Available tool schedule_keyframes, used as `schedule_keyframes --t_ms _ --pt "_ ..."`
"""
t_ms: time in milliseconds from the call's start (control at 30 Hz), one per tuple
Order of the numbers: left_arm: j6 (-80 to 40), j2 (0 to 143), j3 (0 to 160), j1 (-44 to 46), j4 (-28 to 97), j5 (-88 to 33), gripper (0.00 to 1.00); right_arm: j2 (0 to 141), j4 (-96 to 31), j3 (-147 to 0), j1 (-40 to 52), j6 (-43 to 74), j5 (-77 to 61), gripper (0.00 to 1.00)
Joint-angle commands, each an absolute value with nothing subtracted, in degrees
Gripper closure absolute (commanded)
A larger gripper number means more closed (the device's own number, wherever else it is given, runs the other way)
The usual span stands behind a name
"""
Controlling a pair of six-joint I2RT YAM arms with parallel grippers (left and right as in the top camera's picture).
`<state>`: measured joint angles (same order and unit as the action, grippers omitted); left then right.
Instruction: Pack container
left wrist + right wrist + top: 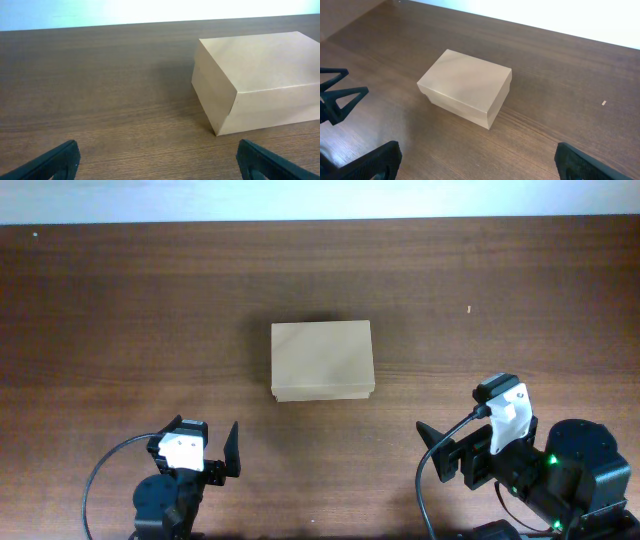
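Both tools sit at the near edge of the table (120, 330) — left gripper (159, 162) and right gripper (479, 162), each with fingers spread wide and holding nothing. The container (321, 360) rests mid-table, well apart from both, flap lid down. No loose items to pack are in view — so packing is either complete or not begun. Contents are hidden; the pictures cannot settle which.

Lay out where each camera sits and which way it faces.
Overhead: above the table, looking straight down on the container; the left arm and right arm show at bottom.
Left wrist: low behind the left gripper, facing the container's corner; its open fingers show.
Right wrist: higher behind the right gripper, looking down on the container; its fingers show.
Shared: the container.
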<state>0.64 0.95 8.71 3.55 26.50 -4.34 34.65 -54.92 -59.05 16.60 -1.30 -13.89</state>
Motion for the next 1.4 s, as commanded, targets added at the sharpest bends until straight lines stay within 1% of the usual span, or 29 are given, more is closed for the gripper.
schedule_keyframes --t_ms 0,533,700,833,967,1233,1367 --pt "0.7 0.3 8.2 3.3 26.6 -5.2 0.0 34.5 -54.8 -59.8 16.8 -1.0 -13.0 0.01" --pt "0.7 0.3 8.2 3.3 26.6 -5.2 0.0 34.5 -54.8 -59.8 16.8 -1.0 -13.0 0.01" --pt "0.7 0.3 8.2 3.3 26.6 -5.2 0.0 34.5 -57.4 -59.8 16.8 -1.1 -12.8 0.01" --pt "0.7 0.3 8.2 3.3 26.6 -5.2 0.0 34.2 -58.6 -58.7 17.1 -1.7 -9.3 0.01" --pt "0.7 0.3 8.2 3.3 26.6 -5.1 0.0 30.5 -57.1 -51.9 18.5 -2.9 -4.8 0.01" --pt "0.7 0.3 8.2 3.3 26.6 -5.1 0.0 17.8 -43.6 -32.2 19.6 -4.1 -5.5 0.01" --pt "0.7 0.3 8.2 3.3 26.6 -5.2 0.0 11.7 -40.0 -24.6 19.6 -4.1 -5.5 0.01"
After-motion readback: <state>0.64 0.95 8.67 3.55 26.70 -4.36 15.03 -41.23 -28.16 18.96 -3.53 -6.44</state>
